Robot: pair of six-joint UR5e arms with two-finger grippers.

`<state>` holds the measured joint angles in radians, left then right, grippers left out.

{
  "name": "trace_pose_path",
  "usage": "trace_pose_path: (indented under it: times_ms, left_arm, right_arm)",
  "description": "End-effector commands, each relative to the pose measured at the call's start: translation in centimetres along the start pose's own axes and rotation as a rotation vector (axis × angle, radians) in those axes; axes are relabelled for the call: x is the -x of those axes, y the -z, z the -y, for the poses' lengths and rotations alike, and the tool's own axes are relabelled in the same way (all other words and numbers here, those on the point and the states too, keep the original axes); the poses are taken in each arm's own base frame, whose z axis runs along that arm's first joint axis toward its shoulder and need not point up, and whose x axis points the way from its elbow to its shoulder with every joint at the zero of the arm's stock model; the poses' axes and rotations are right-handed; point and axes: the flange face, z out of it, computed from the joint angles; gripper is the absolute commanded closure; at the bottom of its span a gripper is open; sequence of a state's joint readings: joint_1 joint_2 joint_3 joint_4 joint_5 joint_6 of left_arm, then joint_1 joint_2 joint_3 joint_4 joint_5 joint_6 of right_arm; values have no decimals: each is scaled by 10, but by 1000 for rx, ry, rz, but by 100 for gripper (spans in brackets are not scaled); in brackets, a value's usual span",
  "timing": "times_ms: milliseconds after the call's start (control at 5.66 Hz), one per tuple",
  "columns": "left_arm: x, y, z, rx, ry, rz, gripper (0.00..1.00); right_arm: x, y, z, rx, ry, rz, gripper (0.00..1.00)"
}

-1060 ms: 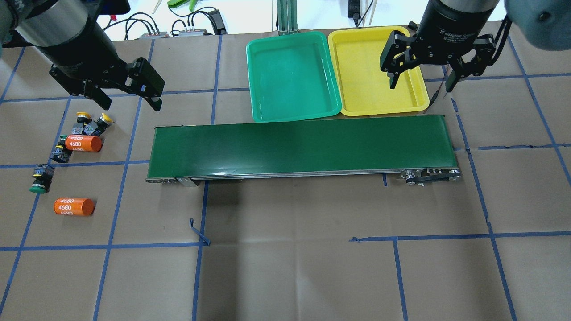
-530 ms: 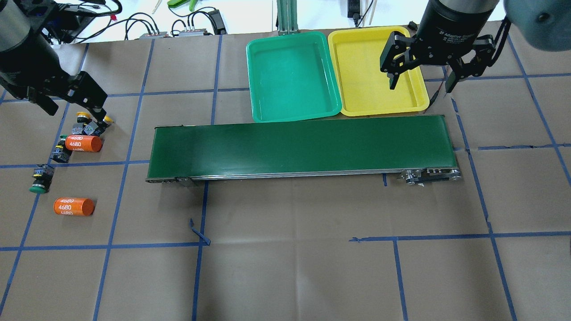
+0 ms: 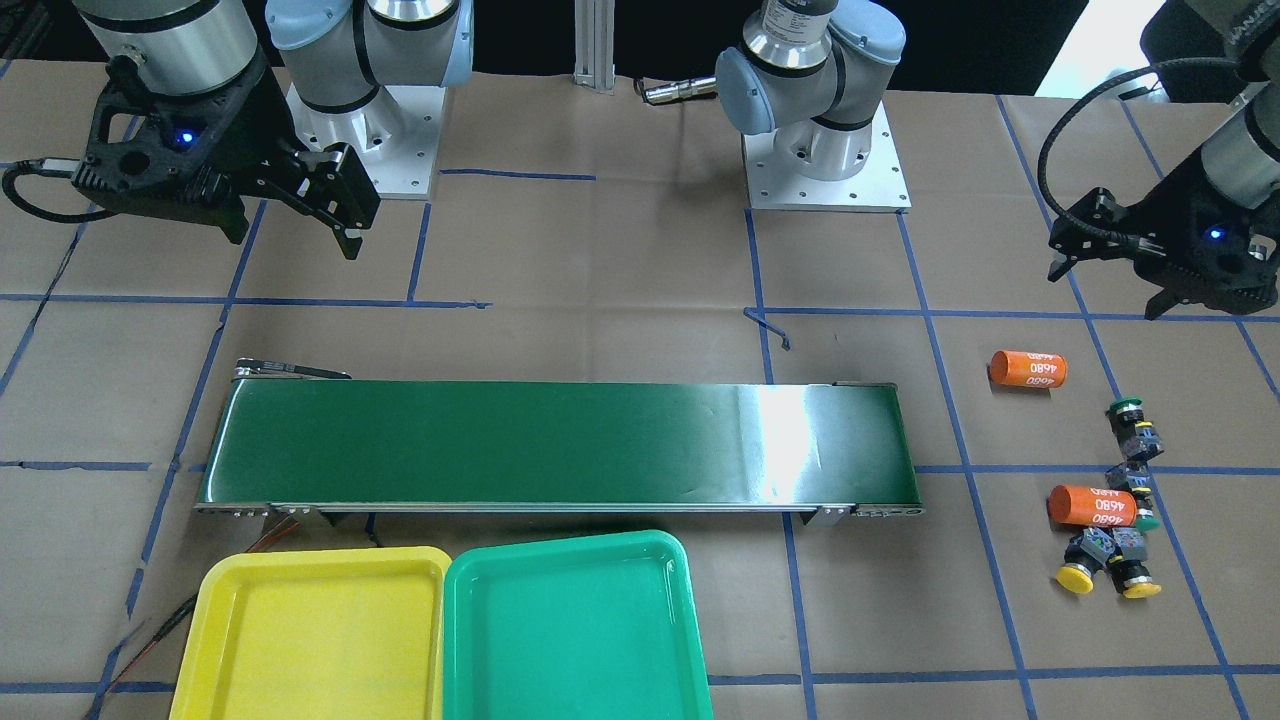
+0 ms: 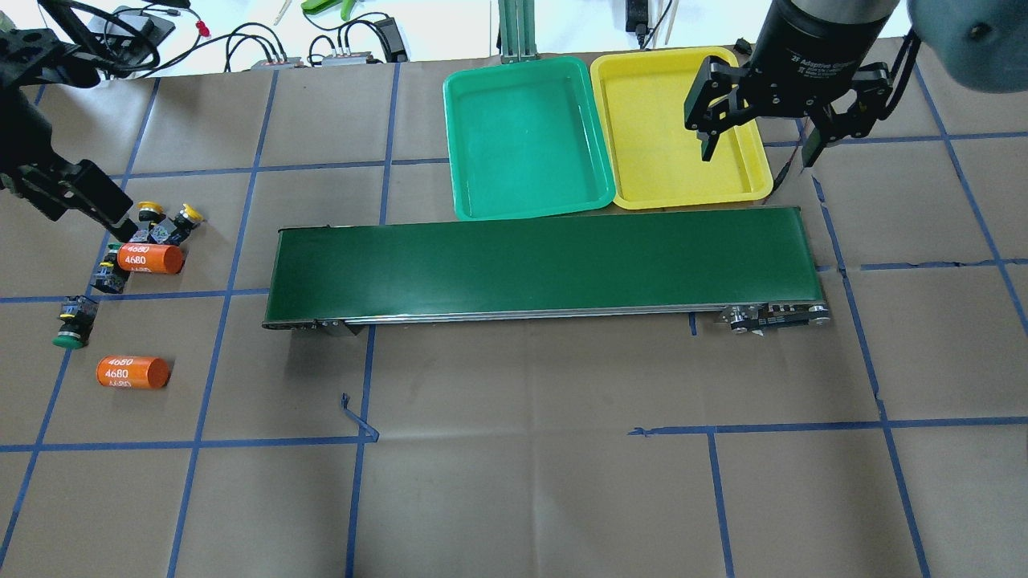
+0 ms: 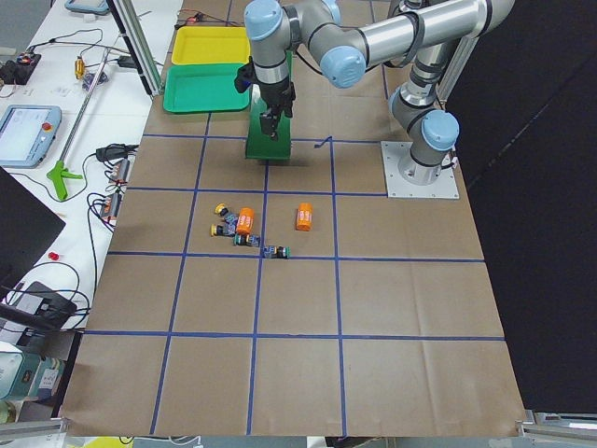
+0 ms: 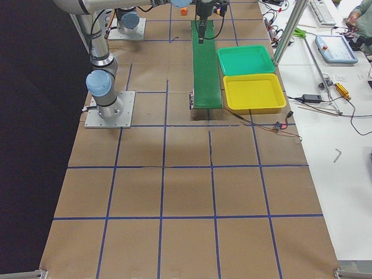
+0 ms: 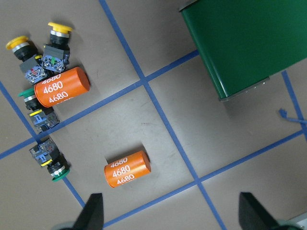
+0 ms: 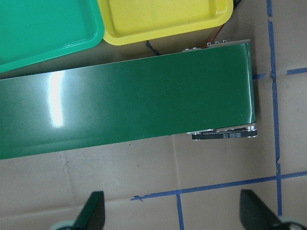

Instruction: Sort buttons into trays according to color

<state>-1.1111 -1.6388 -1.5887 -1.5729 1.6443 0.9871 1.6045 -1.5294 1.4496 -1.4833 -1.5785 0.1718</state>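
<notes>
Grippers both spread wide, nothing held. The left gripper (image 7: 172, 218) hangs high above the left end of the table (image 4: 514, 498), and its wrist camera looks down on the button cluster. The right gripper (image 4: 759, 148) hangs high near the right end of the belt (image 4: 538, 265). In the overhead view it overlaps the right rim of the yellow tray (image 4: 666, 120). Four buttons lie on their sides on the brown paper, well left of the belt. The two yellow buttons (image 4: 148, 213) are side by side with caps pointing away from the robot. Their bodies are touching or nearly touching an orange cylinder (image 4: 150, 258) marked 4680; cannot tell which. One green button (image 7: 36, 108) is tucked against that cylinder's left end, partly hidden by it from overhead. The second green button (image 4: 71, 321) lies apart, nearer the robot, with its cap toward the robot. A second cylinder (image 4: 132, 372) lies alone, nearer the robot again. The green tray (image 4: 522, 136) and the yellow tray sit side by side, rims touching, just beyond the belt's right half and well apart from every button.
</notes>
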Motion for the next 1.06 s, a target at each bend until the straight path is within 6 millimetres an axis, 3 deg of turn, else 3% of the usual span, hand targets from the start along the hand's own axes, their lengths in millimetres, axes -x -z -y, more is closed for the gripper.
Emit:
trace_pose_path:
  times_ms: [0,177,353,530,884]
  left_arm:
    - [34,-45,-27,2,-272,-40,2]
    - [52,-87,-57,-10,-450,-48,2]
    - [49,-112,-76,-10,-541,-36,2]
    - [46,-138,-79,-15,-738,-9,2]
    - [59,-200,-116,-31,-840,8,2]
  right_arm:
    - [0,0,0,1,0,0,0]
    - [0,0,0,0,0,0,0]
    - [0,0,0,1,0,0,0]
    - [0,0,0,0,0,0,0]
    - [0,0,0,0,2,0,0]
